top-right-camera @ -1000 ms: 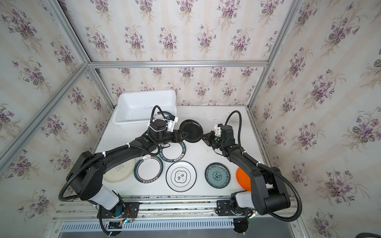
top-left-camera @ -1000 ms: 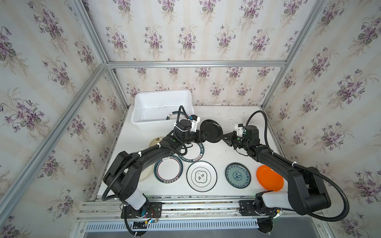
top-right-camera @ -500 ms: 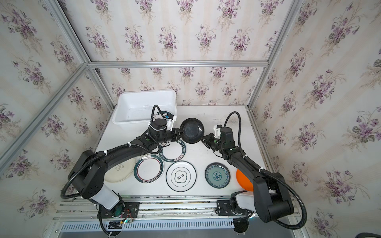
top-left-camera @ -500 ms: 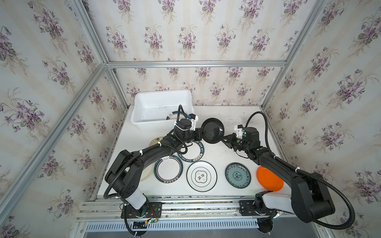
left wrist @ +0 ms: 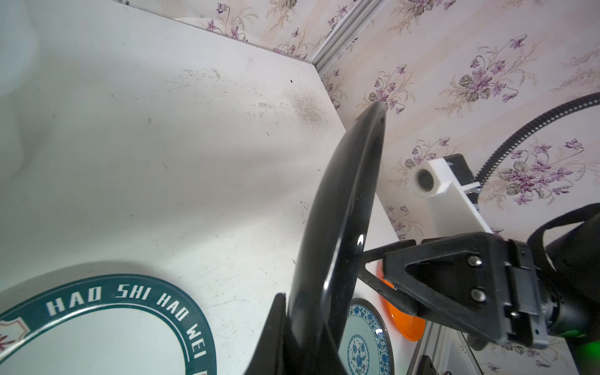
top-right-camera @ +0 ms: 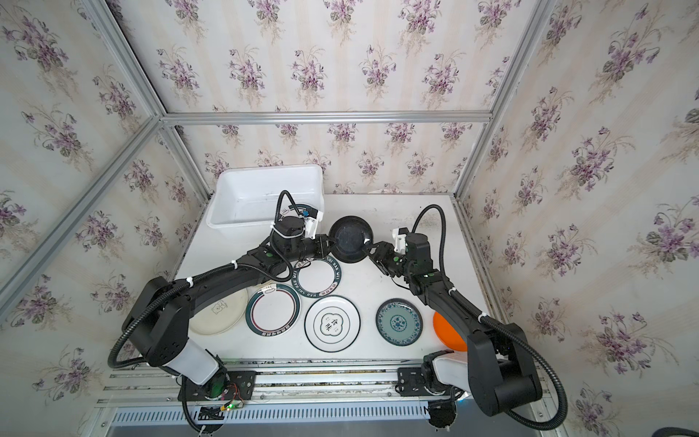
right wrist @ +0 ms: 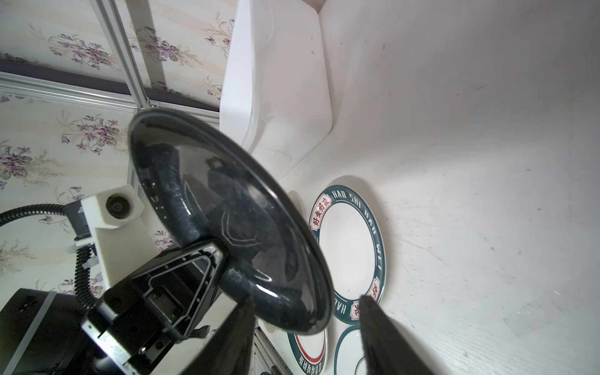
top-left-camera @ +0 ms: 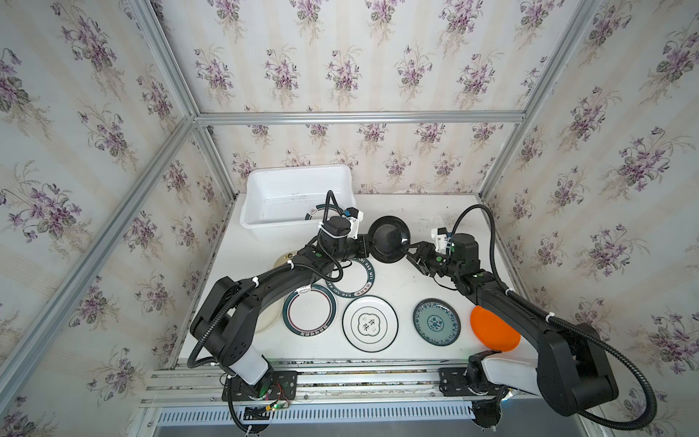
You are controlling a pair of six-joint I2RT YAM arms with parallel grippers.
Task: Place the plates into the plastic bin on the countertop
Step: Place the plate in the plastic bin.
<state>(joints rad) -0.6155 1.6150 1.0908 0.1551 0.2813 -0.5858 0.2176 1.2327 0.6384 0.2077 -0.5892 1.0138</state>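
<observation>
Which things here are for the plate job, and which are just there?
Job: black plate in the left gripper; white bin; orange plate; blue-green plate; other plates on the countertop.
Just there: flowery wallpaper; metal frame rails.

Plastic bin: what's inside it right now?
One green-rimmed plate lies in the plastic bin, at its corner nearest the left arm. The arm's wrist and cable cover part of it; anything beneath them cannot be seen.

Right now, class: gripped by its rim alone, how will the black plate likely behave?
Probably stiff: the black plate shows no sag though the left gripper pinches only its rim. Its glossy face looks slippery; it might pivot.
</observation>
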